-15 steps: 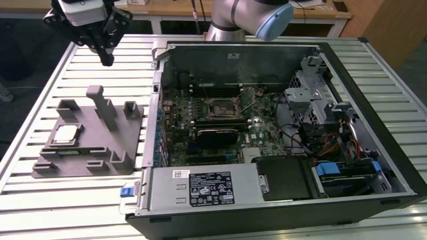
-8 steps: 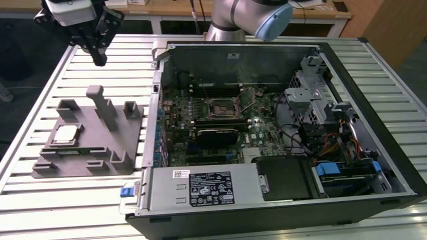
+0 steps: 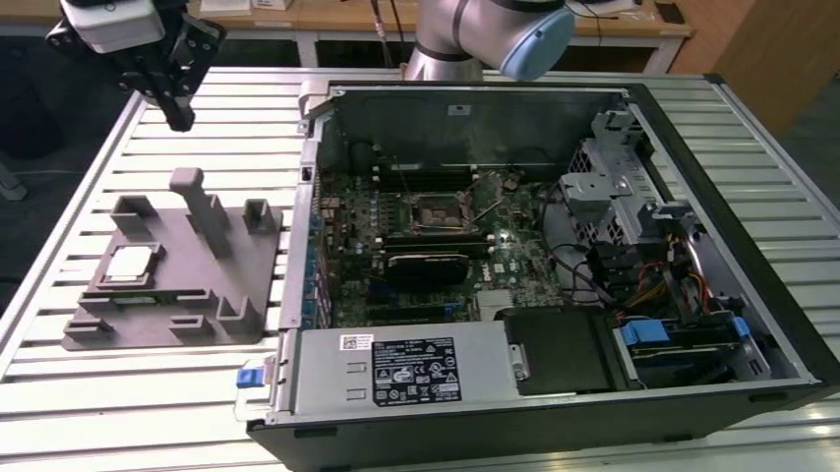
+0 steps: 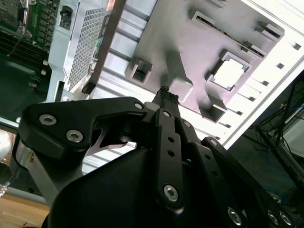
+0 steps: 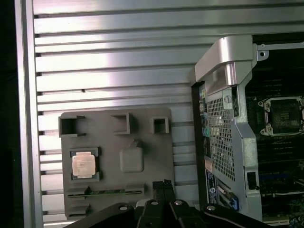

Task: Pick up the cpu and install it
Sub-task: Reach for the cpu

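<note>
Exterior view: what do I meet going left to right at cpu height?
cpu → tall post → case wall → socket → drive cage

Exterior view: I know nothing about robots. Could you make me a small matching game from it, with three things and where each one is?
Things:
1. chip
2. pincer
3. socket

Places:
A. shut, hanging in the air, holding nothing
B. on the circuit board inside the open computer
C. lying in the grey tray

Pairs: 1-C, 2-A, 3-B.
</note>
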Available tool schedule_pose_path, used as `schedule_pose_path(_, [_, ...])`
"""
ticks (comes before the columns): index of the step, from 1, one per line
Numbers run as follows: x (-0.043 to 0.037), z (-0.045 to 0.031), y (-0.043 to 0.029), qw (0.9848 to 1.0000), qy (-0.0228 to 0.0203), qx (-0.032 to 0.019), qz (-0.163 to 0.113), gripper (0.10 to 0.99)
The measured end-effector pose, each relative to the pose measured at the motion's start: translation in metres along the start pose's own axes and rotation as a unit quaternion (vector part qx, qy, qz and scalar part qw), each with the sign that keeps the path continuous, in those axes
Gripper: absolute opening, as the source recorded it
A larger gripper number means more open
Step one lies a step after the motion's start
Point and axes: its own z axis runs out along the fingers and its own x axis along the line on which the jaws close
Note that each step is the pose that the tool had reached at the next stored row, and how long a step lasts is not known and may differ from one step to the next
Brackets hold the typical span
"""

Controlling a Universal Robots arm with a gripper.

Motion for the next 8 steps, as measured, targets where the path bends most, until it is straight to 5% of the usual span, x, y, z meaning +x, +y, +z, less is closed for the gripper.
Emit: schedule_pose_path(8, [0.0117, 0.0067, -0.0012, 1.0, 0.0, 0.0, 0.0, 0.106])
